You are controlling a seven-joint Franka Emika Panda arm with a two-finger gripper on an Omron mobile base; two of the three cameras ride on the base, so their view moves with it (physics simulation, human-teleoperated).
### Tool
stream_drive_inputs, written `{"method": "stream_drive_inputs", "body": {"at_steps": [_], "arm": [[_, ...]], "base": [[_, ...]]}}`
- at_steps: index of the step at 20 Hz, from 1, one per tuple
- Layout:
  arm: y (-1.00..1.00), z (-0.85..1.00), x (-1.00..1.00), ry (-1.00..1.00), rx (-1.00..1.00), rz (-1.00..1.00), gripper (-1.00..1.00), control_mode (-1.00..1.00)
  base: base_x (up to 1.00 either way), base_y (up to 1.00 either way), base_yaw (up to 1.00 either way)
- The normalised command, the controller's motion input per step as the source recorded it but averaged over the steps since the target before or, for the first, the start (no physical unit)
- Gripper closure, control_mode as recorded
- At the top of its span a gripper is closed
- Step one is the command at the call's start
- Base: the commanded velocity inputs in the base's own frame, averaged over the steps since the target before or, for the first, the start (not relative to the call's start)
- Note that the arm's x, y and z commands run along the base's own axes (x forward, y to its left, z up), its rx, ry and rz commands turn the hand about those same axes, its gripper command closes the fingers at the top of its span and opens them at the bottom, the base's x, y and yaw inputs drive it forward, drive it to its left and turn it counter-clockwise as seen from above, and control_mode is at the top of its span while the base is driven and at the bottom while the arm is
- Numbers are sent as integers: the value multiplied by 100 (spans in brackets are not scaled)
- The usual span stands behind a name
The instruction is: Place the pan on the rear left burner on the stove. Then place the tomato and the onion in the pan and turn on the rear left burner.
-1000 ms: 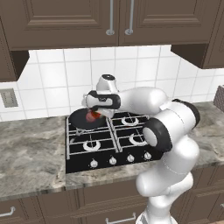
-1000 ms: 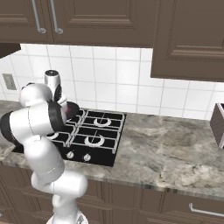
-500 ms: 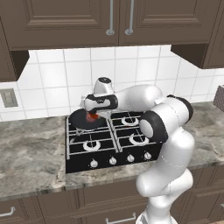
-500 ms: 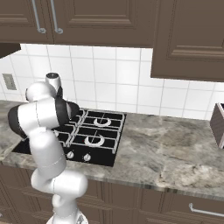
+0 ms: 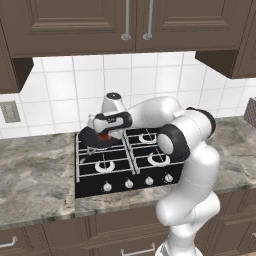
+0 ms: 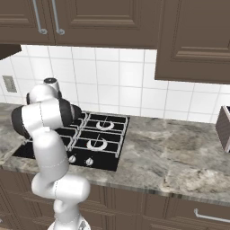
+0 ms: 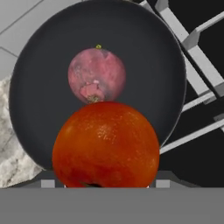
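Arm swung left, tomato (image 7: 106, 144) hiding fingers, grip unclear, onion (image 7: 96, 75) in pan (image 7: 39, 87)

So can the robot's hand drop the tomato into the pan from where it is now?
Probably yes. The hand hangs right over the pan with the tomato in it. The onion already lies in the pan, but bare black bottom shows around it, so there looks to be room.

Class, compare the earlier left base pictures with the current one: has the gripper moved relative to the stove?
Yes. The gripper has come down toward the pan on the stove and edged slightly left, judged against the grates. It carries the tomato above the onion.
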Motion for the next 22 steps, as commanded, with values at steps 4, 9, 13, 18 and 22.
{"method": "stream_drive_inputs", "body": {"at_steps": [4,9,13,18,22], "arm": [[7,-17,6,0,-1,0,100,-100],[8,-15,9,0,-1,0,100,-100],[8,-14,10,0,-2,0,100,-100],[11,-18,15,0,-2,0,100,-100],[9,-16,16,0,-1,0,100,-100]], "base": [[0,0,0],[0,0,0],[0,0,0],[0,0,0],[0,0,0]]}}
